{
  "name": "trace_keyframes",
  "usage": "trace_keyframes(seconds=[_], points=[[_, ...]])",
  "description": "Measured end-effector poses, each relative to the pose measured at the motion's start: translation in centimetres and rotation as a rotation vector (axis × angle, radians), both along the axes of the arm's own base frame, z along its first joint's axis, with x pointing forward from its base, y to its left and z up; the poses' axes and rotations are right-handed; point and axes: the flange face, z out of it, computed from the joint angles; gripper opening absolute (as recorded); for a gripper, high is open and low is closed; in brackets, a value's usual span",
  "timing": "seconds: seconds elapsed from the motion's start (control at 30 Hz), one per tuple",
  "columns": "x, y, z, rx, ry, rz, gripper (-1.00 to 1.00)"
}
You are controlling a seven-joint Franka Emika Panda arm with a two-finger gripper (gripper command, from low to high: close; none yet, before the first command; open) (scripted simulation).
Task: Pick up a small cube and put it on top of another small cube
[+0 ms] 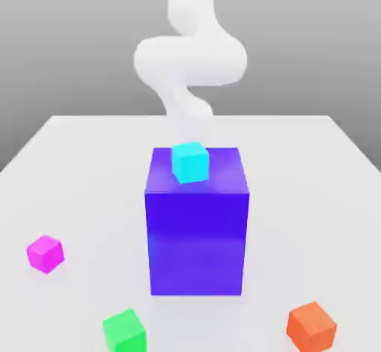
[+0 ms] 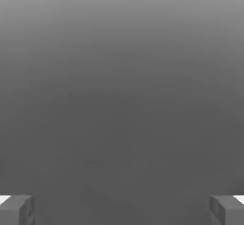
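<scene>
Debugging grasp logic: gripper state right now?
Gripper: open, fingers spread wide, nothing between them.

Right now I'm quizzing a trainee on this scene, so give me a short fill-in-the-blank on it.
1. The cyan cube sits on top of the big ____ block.
2. The magenta cube rests on the ____.
3. In the exterior view, the green cube lies on the opposite side from the ____ cube.
4. The gripper is ____.

Missing: blue-violet; table; orange; open
</scene>
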Motion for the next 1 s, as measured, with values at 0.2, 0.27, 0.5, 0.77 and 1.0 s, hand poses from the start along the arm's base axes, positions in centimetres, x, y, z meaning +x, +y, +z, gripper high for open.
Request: trace_keyframes(seconds=[0.2,0.27,0.5,0.77,1.0], points=[[4.8,-8.3,-12.7,0.047,0.188,-0.102,0.0],[5.2,-11.0,-17.0,0.064,0.248,-0.139,0.0],[2.1,-19.4,-32.1,0.121,0.456,-0.277,0.0],[-7.9,-25.6,-46.7,0.179,0.686,-0.442,0.0],[-8.7,-25.7,-53.2,0.179,0.705,-0.448,-1.0]])
